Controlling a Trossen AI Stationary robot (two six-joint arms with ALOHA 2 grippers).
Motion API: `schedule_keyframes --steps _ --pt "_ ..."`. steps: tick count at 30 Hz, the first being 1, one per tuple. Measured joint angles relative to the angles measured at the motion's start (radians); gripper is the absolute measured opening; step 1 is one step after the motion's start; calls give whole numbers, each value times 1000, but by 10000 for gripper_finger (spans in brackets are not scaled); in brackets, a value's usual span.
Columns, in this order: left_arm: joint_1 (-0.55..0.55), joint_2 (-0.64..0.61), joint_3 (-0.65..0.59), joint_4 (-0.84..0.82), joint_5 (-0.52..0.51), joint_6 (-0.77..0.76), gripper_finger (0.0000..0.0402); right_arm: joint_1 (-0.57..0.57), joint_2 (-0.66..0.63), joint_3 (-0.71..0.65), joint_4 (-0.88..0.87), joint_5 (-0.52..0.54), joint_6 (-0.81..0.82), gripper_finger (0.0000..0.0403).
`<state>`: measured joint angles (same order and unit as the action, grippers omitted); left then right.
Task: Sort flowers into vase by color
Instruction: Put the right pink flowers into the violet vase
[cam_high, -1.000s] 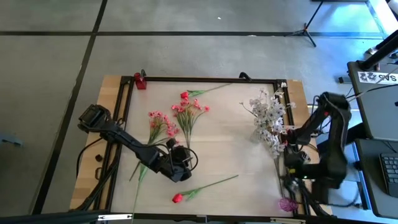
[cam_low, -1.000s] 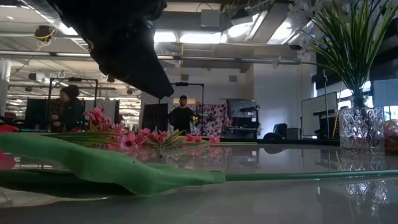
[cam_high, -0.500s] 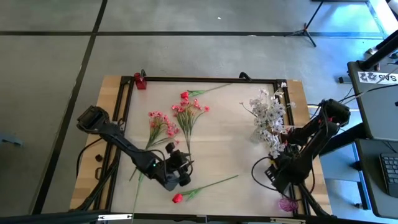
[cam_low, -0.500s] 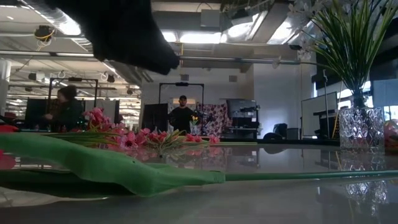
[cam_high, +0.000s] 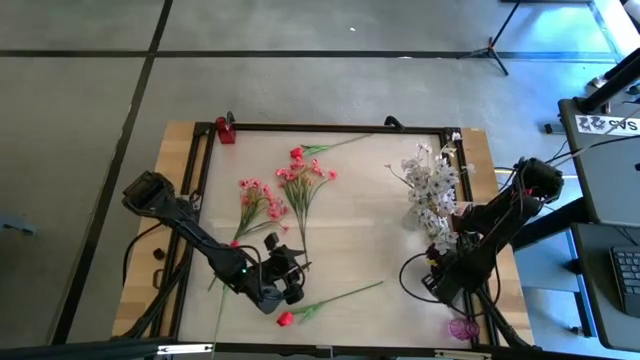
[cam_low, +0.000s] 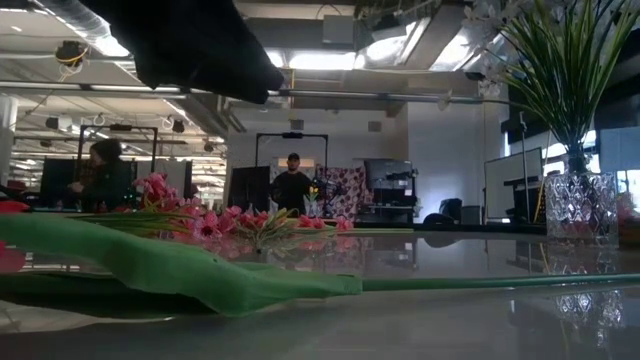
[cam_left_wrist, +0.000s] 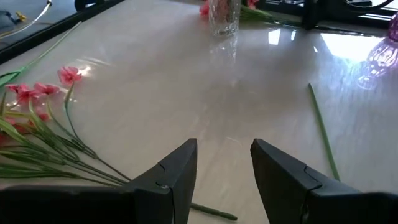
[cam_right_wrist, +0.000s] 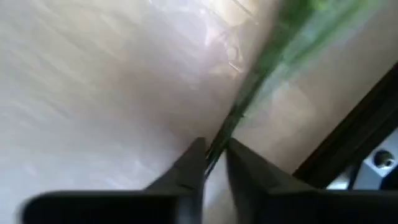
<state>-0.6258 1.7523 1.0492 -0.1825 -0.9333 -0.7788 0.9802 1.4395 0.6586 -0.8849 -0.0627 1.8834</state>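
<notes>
A pink flower (cam_high: 440, 236) lies on the table beside a clear vase (cam_left_wrist: 224, 17) holding white sprays (cam_high: 428, 180). Its stem runs toward the near edge, where my right gripper (cam_high: 440, 278) points down, shut on it. A red flower (cam_high: 286, 318) lies near the front edge, its stem (cam_high: 345, 296) running right. My left gripper (cam_left_wrist: 224, 146) hovers open just above and behind this bud, nothing between its fingers. Pink sprays (cam_high: 258, 200) and another red bud (cam_high: 297, 153) lie farther back. My right gripper pinches the pink flower's thin green stem (cam_right_wrist: 235, 117) between its two fingers (cam_right_wrist: 191, 163), coming from above and pointing down. The stem leads away from the fingers close over the table. The blossom end rests on the table by the vase.
A purple vase (cam_high: 462, 327) stands at the near right corner and a small red object (cam_high: 226, 131) at the far left corner. A black frame (cam_high: 320, 128) borders the table. In the low view a green leaf (cam_low: 200, 275) fills the foreground; people stand in the room behind.
My right gripper has come down toward the table, shifting slightly left, and tipped to point straight down at the pink flower's stem. My left gripper has drifted toward the near edge, closer to the red flower. The flowers have stayed in place.
</notes>
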Motion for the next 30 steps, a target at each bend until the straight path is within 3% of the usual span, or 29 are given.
schedule_keyframes --steps 3,9,16,30 --pt "5 0 0 -1 -12 3 149 1 -6 13 5 29 36 12" --pt "23 0 0 10 -15 3 149 1 -56 15 150 52 102 28" --pt "30 0 0 21 -29 21 149 1 -75 16 335 109 115 7" --pt "30 1 0 58 -21 32 149 1 -75 17 164 96 121 21"
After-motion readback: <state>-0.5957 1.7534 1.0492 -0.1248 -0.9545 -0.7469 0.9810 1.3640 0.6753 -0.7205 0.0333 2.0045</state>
